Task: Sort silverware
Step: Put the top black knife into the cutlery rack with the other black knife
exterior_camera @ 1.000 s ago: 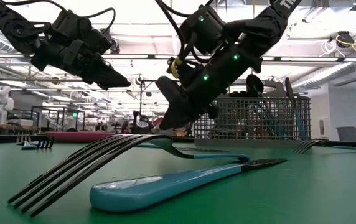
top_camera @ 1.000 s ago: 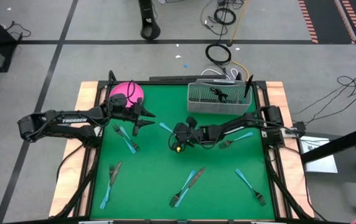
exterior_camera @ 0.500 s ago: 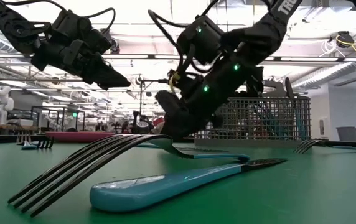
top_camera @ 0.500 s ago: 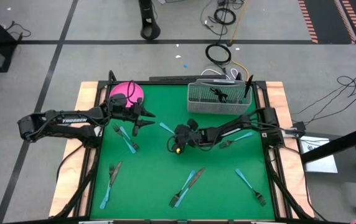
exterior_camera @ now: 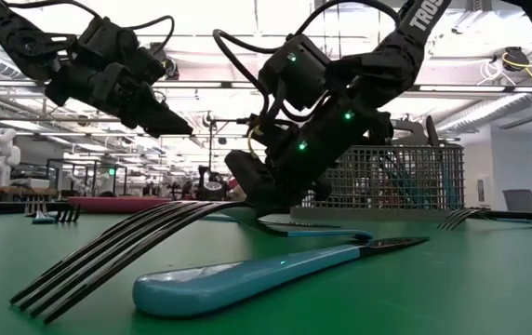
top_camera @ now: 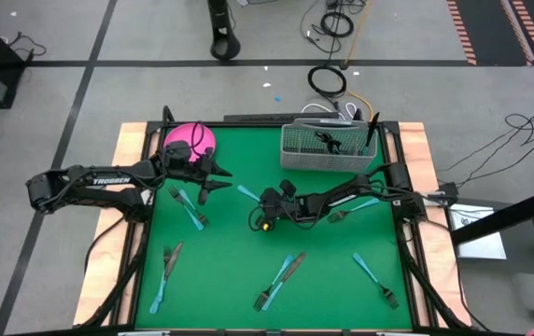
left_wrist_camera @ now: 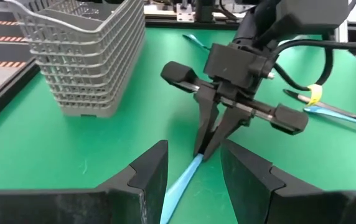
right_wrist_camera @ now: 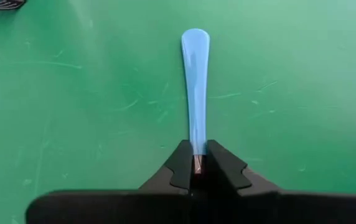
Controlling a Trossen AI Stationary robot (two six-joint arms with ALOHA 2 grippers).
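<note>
Right end effector (left_wrist_camera: pixel 208 148) at mid-worktop (top_camera: pixel 239 252), closed on a blue utensil handle (right_wrist_camera: pixel 195 87) lying flat. Left end effector (top_camera: pixel 213 182) hovers half open, near the pink plate (top_camera: pixel 185 136).

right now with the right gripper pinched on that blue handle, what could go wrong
The right gripper grips only the narrow neck of the blue-handled utensil, so it could pivot or slip out on lifting. The left gripper hovers right beside it with fingers apart; the arms could collide. The mesh basket stands nearby, and a swinging handle might catch its wall.
</note>
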